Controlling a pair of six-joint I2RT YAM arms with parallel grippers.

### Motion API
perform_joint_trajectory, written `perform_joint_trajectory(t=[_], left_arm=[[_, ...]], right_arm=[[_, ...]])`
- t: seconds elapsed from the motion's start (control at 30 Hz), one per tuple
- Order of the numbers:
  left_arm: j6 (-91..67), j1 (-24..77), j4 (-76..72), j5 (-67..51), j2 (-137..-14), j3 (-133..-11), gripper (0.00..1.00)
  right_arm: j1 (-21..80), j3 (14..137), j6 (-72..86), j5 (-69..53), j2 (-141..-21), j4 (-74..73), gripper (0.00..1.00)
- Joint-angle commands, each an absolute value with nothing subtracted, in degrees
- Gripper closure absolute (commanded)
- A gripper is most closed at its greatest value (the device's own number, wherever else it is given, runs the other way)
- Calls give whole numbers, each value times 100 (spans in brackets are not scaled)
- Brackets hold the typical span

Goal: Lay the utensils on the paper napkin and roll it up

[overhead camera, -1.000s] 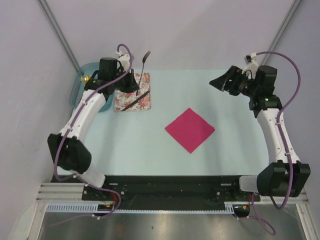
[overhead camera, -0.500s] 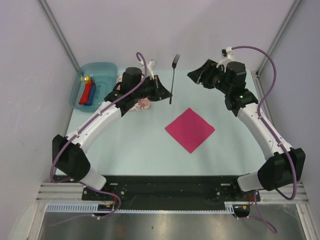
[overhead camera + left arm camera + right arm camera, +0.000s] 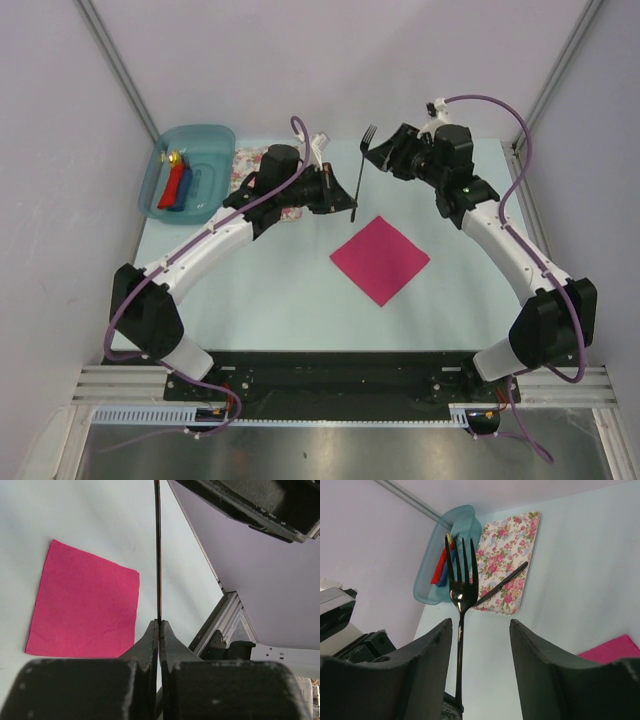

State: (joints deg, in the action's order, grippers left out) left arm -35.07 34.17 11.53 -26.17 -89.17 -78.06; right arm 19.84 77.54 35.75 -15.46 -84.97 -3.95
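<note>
The task is barely beginning: the left tool (image 3: 348,203) is pinching the fork (image 3: 360,170) upright above the surface beside the bare, flat napkin (image 3: 380,258), the right tool (image 3: 479,630) is gaping wide facing its tines, and the knife (image 3: 502,585) is lying on the cloth (image 3: 507,555).

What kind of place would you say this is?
Probably a lab test cell: plain panel walls enclose a pale tabletop, with the left arm and right arm mounted beside an aluminium rail.
</note>
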Motion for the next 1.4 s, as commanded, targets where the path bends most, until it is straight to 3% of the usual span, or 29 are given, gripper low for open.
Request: perform_joint_trajectory(t=[0.0,0.07,0.57,0.7,0.8,0.87,0.97,1.0,1.13,1.37], left_arm=[[-3507,3463,870,-2698,-8903,-7849,100],[-3507,3454,870,-2716,-8895,-7849,100],[-3507,3551,809,-2830,-8930,-7831,100],[-3498,3577,791,-2821,-8930,-7840,100],[-3489,3577,817,-2804,-8938,-7840,100],[-3463,3577,852,-2804,-8921,-7814,100],[-3332,3551,984,-2778,-8877,-7787,78],[-3270,3499,1115,-2795,-8807,-7787,55],[-2762,3060,1634,-2751,-8491,-7770,1],[-2250,1331,2030,-2410,-7551,-7620,0]], right_arm=[[2083,7884,3726,-1661,-8447,-53,49],[2092,7814,3753,-1679,-8403,-61,54],[2188,7567,3814,-1828,-8376,132,60],[2188,7576,3850,-1837,-8385,132,76],[2188,7559,3867,-1776,-8358,62,99],[2188,7550,3841,-1723,-8341,35,100],[2136,7576,3744,-1635,-8288,26,100],[2075,7594,3692,-1626,-8271,-235,100],[1707,7629,3027,-1827,-8183,-858,100],[1222,7647,1627,-1794,-8209,-2715,100]])
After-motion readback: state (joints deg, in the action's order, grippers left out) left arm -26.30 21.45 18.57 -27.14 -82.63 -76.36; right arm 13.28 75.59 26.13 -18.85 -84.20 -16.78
